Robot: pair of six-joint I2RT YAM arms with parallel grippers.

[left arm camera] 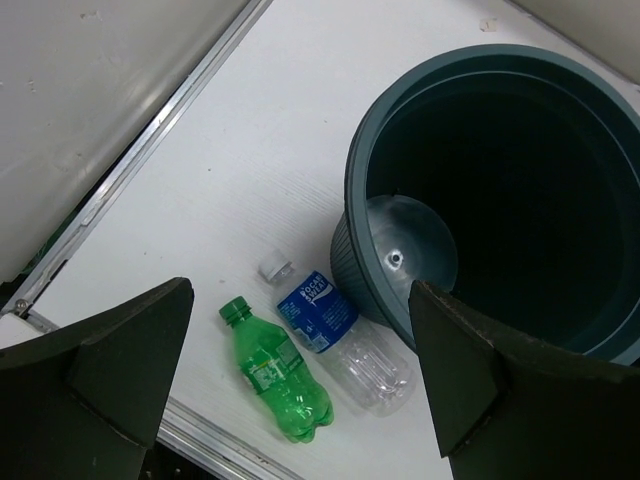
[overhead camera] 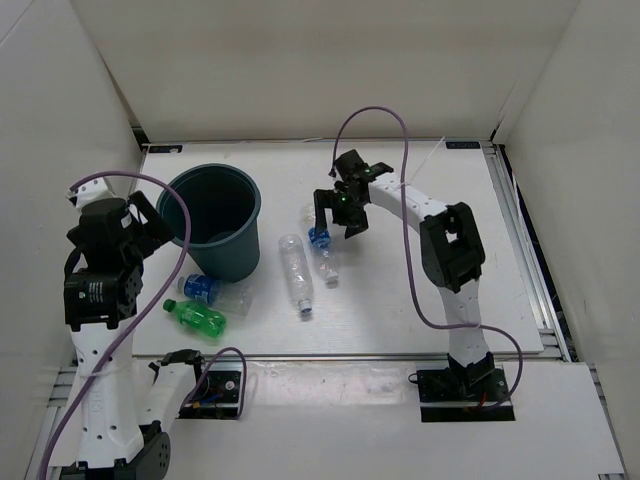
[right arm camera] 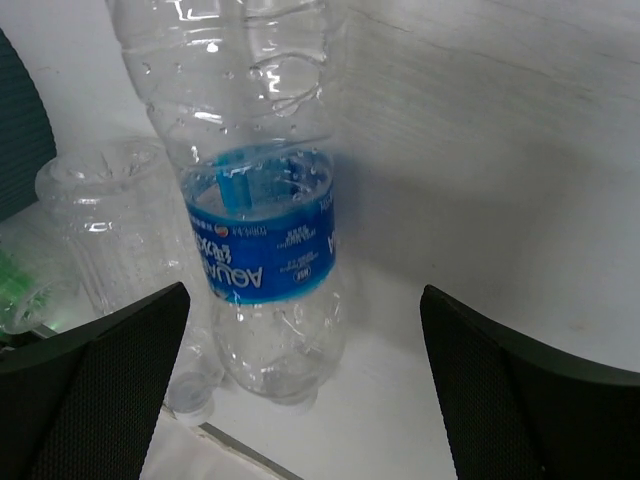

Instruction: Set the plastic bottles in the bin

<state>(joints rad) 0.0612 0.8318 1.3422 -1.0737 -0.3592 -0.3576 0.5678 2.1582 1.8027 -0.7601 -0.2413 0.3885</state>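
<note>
The dark teal bin (overhead camera: 245, 190) stands upright at the left of the table. A green bottle (overhead camera: 197, 317) and a clear blue-labelled bottle (overhead camera: 215, 291) lie side by side in front of it. Two more clear bottles lie to its right: a plain-looking one (overhead camera: 295, 272) and a blue-labelled one (overhead camera: 322, 250). My left gripper (overhead camera: 155, 222) hangs open beside the bin's left rim, above the green bottle (left arm camera: 275, 372) and the blue-labelled bottle (left arm camera: 340, 335). My right gripper (overhead camera: 338, 220) is open just over the blue-labelled bottle (right arm camera: 260, 240), which sits between its fingers untouched.
White walls close in the table on the left, back and right. A metal rail (overhead camera: 525, 250) runs along the right edge. In the right wrist view a second clear bottle (right arm camera: 110, 230) lies close on the left, and the bin's wall (right arm camera: 15, 130) shows at the left edge.
</note>
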